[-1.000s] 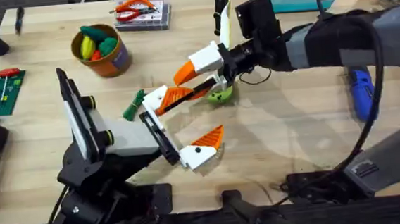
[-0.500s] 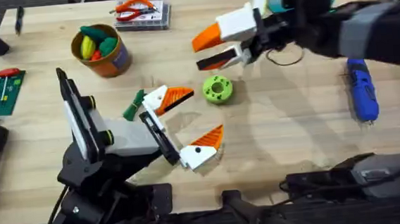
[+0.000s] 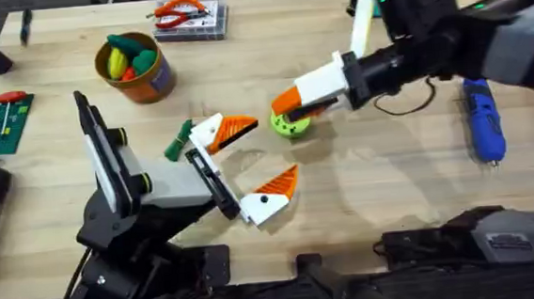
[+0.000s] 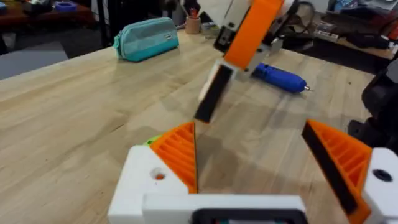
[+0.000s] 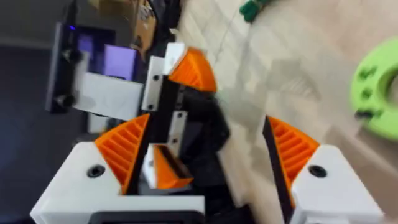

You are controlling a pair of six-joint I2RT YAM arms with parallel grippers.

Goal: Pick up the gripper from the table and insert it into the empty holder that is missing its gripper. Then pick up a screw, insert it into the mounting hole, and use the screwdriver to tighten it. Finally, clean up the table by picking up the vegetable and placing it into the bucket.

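Blue and thick, the screwdriver [image 3: 483, 120] lies flat near the table's [image 3: 365, 199] right edge in the overhead view, its long axis running roughly from the far side toward the near side. The bucket [image 3: 133, 66] stands at the far left with toy pieces inside. The slender dark-green vegetable [image 3: 179, 141] lies near the middle, slanting, just beside the left gripper [image 3: 249, 165], whose orange pads stand wide apart with nothing between them. The right gripper [image 3: 294, 108] reaches in from the right and hangs over a round green part [image 3: 291, 124]; from here I cannot tell how far its jaws are spread.

From the left wrist, the left gripper [image 4: 264, 162] is spread wide and empty above bare wood, and the screwdriver [image 4: 280, 78] lies farther off, dark tip toward the table edge.

From the right wrist, the right gripper [image 5: 205, 158] is wide apart and empty, with the round green part [image 5: 379, 93] off to one side.
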